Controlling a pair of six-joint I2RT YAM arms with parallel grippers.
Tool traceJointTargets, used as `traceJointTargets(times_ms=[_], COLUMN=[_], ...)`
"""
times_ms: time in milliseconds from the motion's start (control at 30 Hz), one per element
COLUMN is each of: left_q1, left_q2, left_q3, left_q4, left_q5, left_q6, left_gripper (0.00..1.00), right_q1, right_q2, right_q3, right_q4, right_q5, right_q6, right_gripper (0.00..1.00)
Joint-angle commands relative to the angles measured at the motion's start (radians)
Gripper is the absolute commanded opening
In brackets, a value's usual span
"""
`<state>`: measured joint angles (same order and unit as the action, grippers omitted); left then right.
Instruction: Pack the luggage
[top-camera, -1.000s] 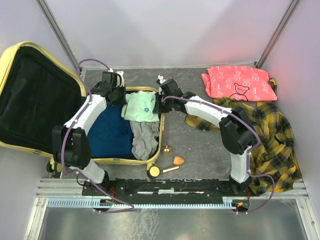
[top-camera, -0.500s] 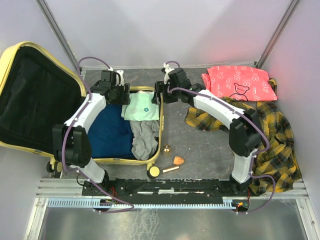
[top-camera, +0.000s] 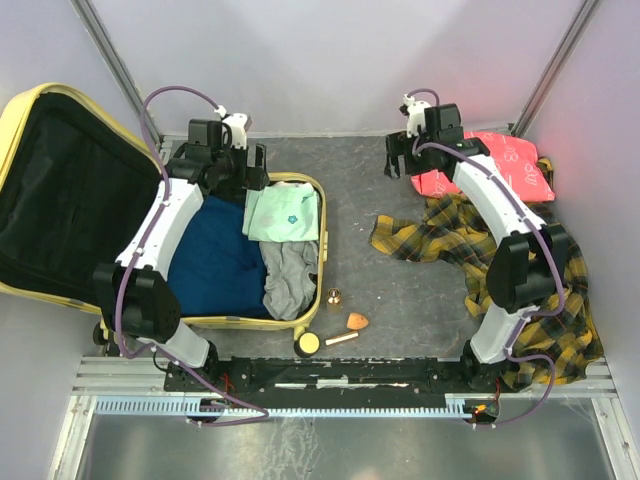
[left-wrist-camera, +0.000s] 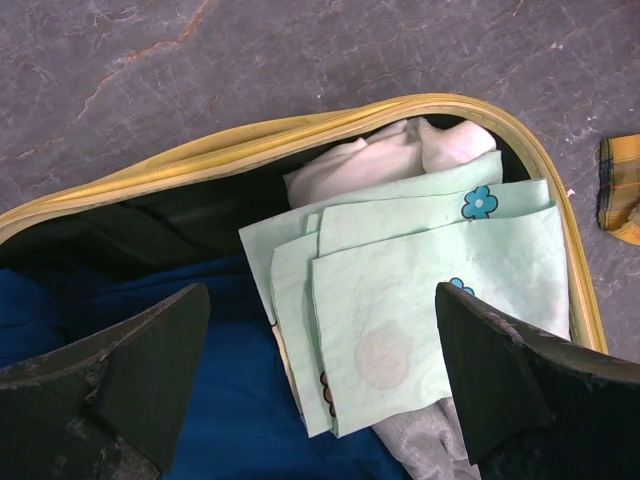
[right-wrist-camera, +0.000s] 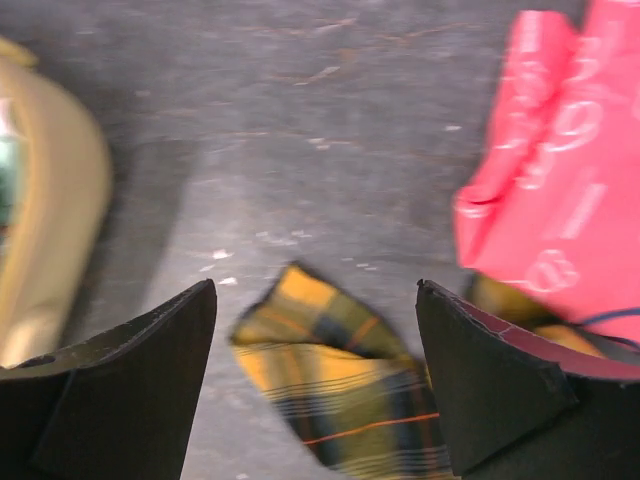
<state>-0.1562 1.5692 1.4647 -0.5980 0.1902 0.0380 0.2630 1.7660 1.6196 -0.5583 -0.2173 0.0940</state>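
The luggage (top-camera: 70, 200) lies open at the left, its lid propped back, its yellow rim (left-wrist-camera: 300, 125) curving across the left wrist view. Inside lie a blue garment (top-camera: 215, 265), a grey one (top-camera: 290, 275) and a folded mint-green garment (top-camera: 287, 213) with flower prints (left-wrist-camera: 420, 290). My left gripper (top-camera: 245, 172) hovers open over the case's far end, with nothing between its fingers (left-wrist-camera: 320, 300). My right gripper (top-camera: 405, 160) is open and empty above the table beside a red garment (top-camera: 480, 165), over a corner of the yellow plaid shirt (right-wrist-camera: 340, 390).
The plaid shirt (top-camera: 520, 260) spreads over the right side of the table to the near edge. A small brass object (top-camera: 334, 296), an orange piece (top-camera: 357, 321) and a wooden stick (top-camera: 341, 338) lie near the case's front corner. Walls close the back and sides.
Both grippers opened and let go of the mint-green garment, which now rests in the luggage. The right arm swung away to the red garment; the left drew back a little.
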Motion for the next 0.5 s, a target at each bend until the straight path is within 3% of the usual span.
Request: traceJointTargets(times_ms=[0, 200, 467], left_q1=[0.005, 0.004, 0.004], left_q2=[0.007, 0.023, 0.016], left_q3=[0.057, 0.069, 0.069], left_q4=[0.005, 0.018, 0.033], left_q5=[0.049, 0.050, 0.067], left_q6=[0.020, -0.007, -0.028], left_gripper=[0.99, 0.99, 0.99], right_q1=[-0.071, -0.132, -0.139], right_q2=[0.092, 0.318, 0.500], right_q3=[0.121, 0.317, 0.474], right_q4=[-0.040, -0.062, -0.104], right_q5=[0.188, 0.328, 0.275], right_q6=[-0.197, -0.266, -0.259], right_gripper=[0.88, 0.90, 0.90])
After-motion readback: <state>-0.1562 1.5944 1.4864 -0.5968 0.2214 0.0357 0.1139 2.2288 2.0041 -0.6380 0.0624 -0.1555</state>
